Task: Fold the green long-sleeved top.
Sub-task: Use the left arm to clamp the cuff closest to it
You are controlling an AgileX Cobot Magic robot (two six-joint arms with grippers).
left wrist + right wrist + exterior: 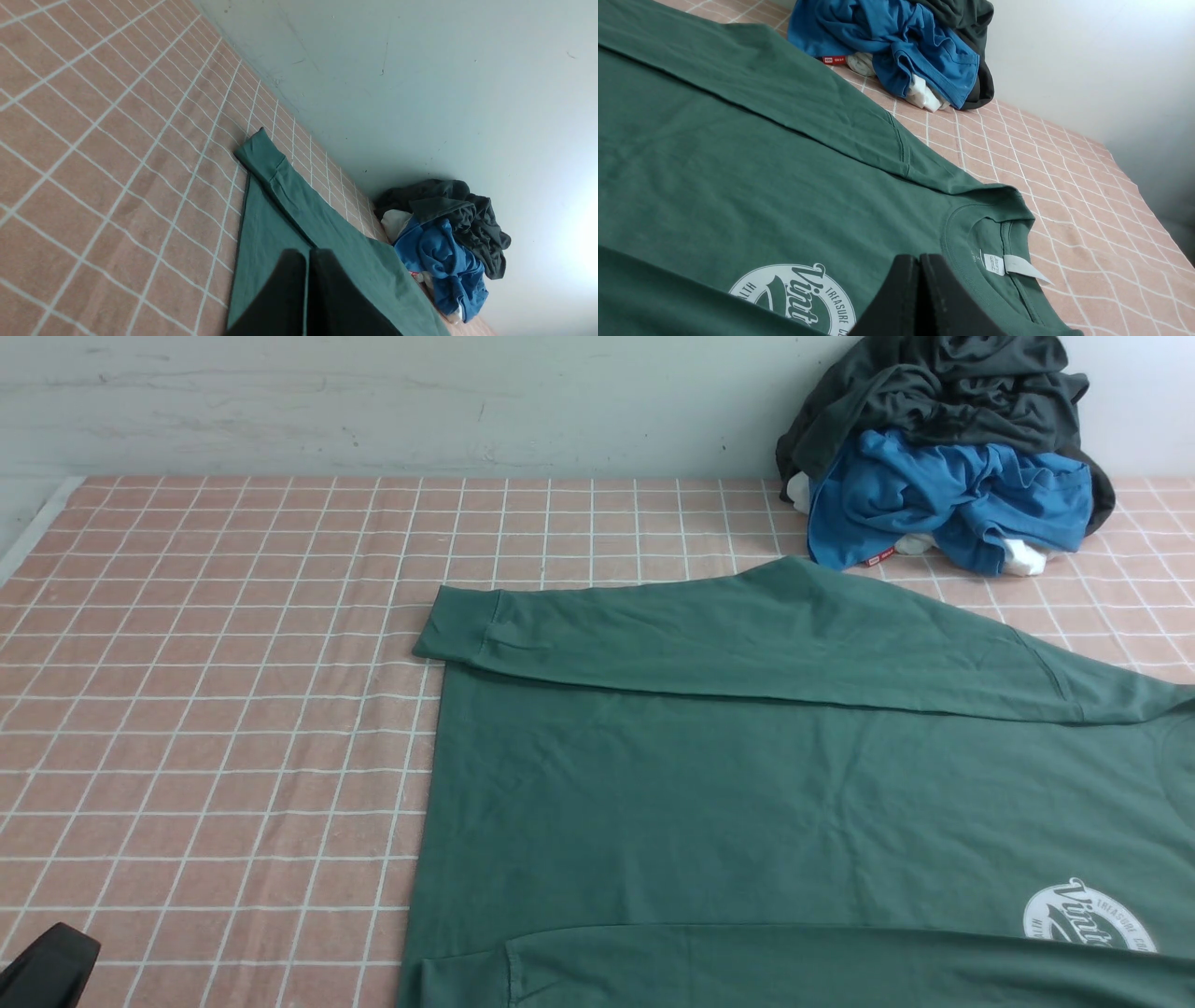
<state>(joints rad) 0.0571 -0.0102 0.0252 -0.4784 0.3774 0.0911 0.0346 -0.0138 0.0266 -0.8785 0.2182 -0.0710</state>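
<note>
As both long sleeves lay across the body, I judged the sleeve step finished and the fold of the body to be the step in hand. The large dark-green cotton long-sleeved top [747, 803] lay flat on the pink checked cloth [215, 709], filling the lower right of the front view, with its round white logo [1088, 915] at the lower right edge. The far sleeve [747, 635] ran across its upper side and the near sleeve [794, 966] along the bottom edge.

The next move, I thought, called for both grippers to open and take the cloth, one at the hem and one near the collar [971, 233], lifting evenly so that the sleeves do not slip. The left gripper [307, 289] hung at the hem side, fingers pressed together on nothing. The right gripper [920, 294], likewise closed and empty, hung over the chest beside the logo.
</note>
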